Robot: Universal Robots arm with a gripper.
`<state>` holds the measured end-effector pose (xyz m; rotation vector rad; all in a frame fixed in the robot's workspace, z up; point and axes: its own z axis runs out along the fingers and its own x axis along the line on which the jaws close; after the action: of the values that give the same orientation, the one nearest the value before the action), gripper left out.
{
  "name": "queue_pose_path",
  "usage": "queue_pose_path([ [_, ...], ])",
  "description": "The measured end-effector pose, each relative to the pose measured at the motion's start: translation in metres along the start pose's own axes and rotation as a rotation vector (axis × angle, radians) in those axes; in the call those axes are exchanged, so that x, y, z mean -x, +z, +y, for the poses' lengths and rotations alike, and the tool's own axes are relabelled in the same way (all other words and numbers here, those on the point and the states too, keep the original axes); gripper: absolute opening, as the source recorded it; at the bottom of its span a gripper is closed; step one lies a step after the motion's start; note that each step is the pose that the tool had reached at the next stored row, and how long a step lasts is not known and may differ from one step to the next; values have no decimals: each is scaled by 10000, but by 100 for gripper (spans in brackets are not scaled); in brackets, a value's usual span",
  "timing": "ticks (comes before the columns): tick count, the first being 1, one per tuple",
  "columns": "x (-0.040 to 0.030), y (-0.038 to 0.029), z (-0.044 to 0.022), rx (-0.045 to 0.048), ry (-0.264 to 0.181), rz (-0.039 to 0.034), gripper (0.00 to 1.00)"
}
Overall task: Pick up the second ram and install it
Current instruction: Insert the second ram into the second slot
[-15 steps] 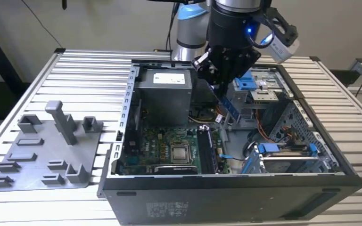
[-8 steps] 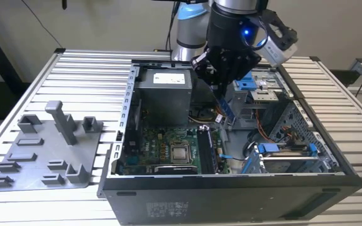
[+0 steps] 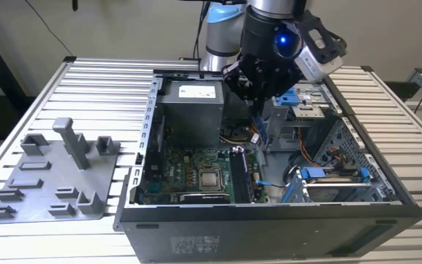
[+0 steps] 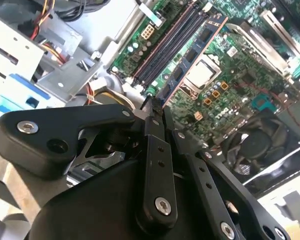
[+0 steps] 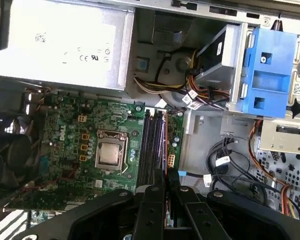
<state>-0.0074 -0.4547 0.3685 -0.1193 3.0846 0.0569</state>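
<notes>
Black fingers (image 4: 154, 145) pinch the second ram (image 4: 192, 57), dark with black chips

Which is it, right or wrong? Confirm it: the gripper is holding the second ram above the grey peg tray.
Wrong on one point. The gripper is holding the second ram, but above the black slots of the motherboard inside the open computer case. It is not above the grey peg tray, which sits apart at the exterior view's left. The second wrist view shows this.

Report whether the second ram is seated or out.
Out: the long dark-blue circuit strip hangs clamped in the black gripper, above the long black motherboard slots.
</notes>
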Motion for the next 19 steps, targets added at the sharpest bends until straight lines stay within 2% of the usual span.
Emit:
queue_pose_path([
  [8,-1,21,0,-69,1259,-25,14],
  [12,-1,23,-1,-73,1303,-21,14],
  [13,-1,28,-1,-74,1298,27,14],
  [16,9,39,-2,-104,1222,255,14],
  [17,15,50,-3,-109,1200,291,14],
  [19,22,79,-5,-110,1162,296,14],
])
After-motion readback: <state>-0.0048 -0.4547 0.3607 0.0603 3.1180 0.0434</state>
